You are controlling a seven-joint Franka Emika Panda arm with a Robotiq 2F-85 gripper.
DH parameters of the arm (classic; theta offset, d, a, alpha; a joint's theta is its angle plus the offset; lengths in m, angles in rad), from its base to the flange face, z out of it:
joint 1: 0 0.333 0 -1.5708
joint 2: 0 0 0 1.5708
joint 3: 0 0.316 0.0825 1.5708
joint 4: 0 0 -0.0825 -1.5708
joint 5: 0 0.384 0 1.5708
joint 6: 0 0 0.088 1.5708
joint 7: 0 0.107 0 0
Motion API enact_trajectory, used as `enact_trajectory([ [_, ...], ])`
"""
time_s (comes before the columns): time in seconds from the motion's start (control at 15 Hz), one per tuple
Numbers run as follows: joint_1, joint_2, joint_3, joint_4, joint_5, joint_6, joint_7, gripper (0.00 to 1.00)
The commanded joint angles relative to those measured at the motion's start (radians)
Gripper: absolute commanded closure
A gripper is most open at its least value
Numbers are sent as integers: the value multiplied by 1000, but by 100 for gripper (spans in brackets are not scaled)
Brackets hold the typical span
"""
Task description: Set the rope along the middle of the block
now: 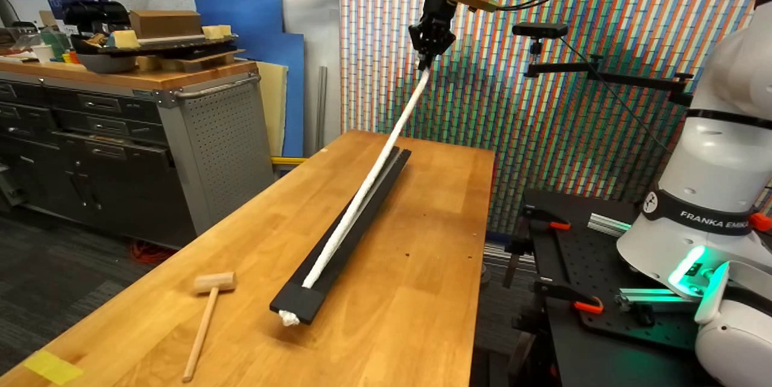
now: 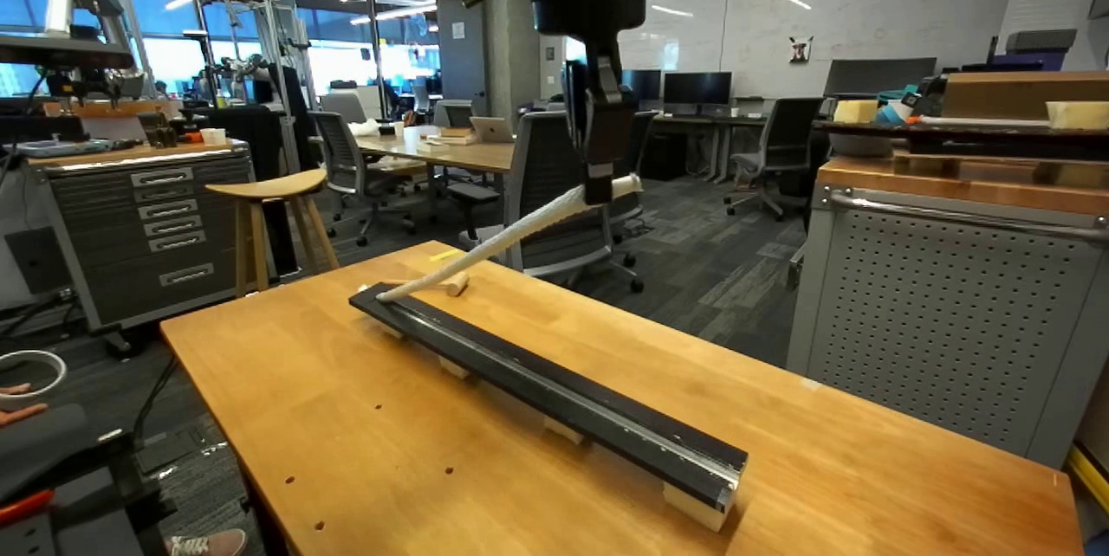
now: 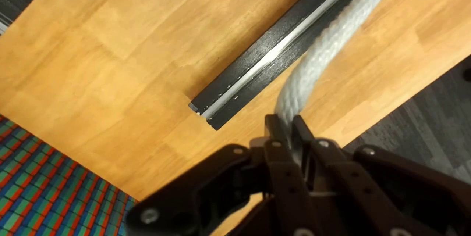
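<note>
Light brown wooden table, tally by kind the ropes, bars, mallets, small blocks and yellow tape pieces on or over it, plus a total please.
Thin white braided rope: 1
Long narrow black bar: 1
Small pale wooden mallet: 1
Flat yellow tape piece: 1
Pale blocks visible under the bar: 4
Total: 8

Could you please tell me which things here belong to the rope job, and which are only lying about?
For the job:
white rope
hand, gripping the rope
black block, grooved along its middle

Just lying about:
wooden mallet
yellow tape
brown box
</note>
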Motion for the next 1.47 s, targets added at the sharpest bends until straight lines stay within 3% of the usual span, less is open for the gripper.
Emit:
enact_trajectory([
  [0.0,0,158,7,157,119,-40,124,97],
  [0.33,7,340,10,299,118,-40,280,97],
  [0.67,15,437,-23,373,80,-58,454,97],
  [1.2,18,527,-28,535,20,-246,659,97],
  [1.4,12,559,-17,604,1,-310,659,97],
])
